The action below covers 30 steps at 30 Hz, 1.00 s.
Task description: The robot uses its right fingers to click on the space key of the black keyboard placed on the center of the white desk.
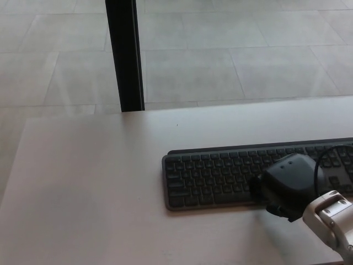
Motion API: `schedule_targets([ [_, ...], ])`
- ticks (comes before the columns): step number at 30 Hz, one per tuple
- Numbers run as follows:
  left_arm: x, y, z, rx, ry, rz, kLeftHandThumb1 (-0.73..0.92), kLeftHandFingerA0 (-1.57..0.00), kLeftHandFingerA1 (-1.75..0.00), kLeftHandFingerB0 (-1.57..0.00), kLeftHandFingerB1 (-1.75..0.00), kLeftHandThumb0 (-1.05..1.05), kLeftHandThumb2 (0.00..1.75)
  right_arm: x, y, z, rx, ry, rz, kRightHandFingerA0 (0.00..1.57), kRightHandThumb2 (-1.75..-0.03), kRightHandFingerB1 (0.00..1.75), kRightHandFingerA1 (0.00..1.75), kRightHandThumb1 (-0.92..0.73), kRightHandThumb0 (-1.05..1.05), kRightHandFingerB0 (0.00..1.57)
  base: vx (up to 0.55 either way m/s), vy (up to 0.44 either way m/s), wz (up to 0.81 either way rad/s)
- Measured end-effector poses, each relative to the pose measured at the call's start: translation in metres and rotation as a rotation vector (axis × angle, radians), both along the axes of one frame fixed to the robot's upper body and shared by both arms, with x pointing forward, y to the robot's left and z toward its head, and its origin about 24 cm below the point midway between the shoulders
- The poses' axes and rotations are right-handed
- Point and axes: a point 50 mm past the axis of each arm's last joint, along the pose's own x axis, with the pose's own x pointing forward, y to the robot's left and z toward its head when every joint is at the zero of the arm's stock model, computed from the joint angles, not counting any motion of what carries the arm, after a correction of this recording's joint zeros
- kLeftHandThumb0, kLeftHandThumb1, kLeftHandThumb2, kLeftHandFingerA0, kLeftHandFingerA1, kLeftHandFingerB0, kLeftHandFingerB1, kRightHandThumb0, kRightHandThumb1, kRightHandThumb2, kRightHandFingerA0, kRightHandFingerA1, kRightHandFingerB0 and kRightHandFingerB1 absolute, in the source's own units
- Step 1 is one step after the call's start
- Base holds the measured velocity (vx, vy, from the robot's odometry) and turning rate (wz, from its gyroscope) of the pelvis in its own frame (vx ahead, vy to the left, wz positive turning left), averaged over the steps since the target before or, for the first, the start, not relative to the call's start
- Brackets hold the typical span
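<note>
Resting over the near edge of the black keyboard point(220, 175), the right hand point(288, 185) enters from the lower right on a pale wrist section and covers the lower key rows, the space key region included; its rounded black back faces the camera, so finger state and key contact cannot be determined. A thin black cable loops from the hand up across the keys at the right. The keyboard lies flat on the white desk point(94, 182), right of center and running past the right picture edge, while beyond the desk's far edge a black post point(124, 55) stands upright on the grey tiled floor point(237, 49).
</note>
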Motion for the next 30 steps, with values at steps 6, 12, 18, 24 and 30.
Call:
schedule_targets([
  [6,0.000,0.000,0.000,-0.004,-0.010,-0.003,0.57,-0.68,-0.62,-0.66,-0.54,-0.31,0.55,-0.001,0.001,-0.002,0.001,0.008,-0.001,0.88,-0.59,0.67,1.69,-0.52,-0.40,0.91,0.00,0.000,0.00],
  [12,0.000,0.000,0.001,-0.010,-0.026,0.004,0.55,-0.69,-0.64,-0.68,-0.56,-0.29,0.56,0.001,-0.005,-0.008,-0.007,0.032,-0.030,0.85,-0.60,0.82,1.70,-0.56,-0.41,0.89,0.00,0.000,0.00],
  [18,0.000,0.000,0.001,-0.013,-0.035,0.003,0.56,-0.67,-0.63,-0.69,-0.56,-0.30,0.55,0.003,-0.002,-0.009,0.001,0.037,-0.038,0.91,-0.60,0.67,1.69,-0.53,-0.39,0.91,0.00,0.000,0.00],
  [24,0.001,0.001,0.001,-0.015,-0.043,-0.001,0.56,-0.68,-0.64,-0.68,-0.56,-0.31,0.55,0.005,0.002,-0.010,0.015,0.040,-0.048,0.93,-0.56,0.74,1.67,-0.55,-0.39,0.89,0.00,0.000,0.00],
  [30,0.000,0.000,0.000,-0.023,-0.043,-0.004,0.42,-0.63,-0.72,-0.57,-0.65,-0.32,0.83,0.009,0.004,-0.011,0.027,0.048,-0.065,0.90,-0.56,0.74,1.65,-0.55,-0.37,0.89,0.00,0.000,0.00],
])
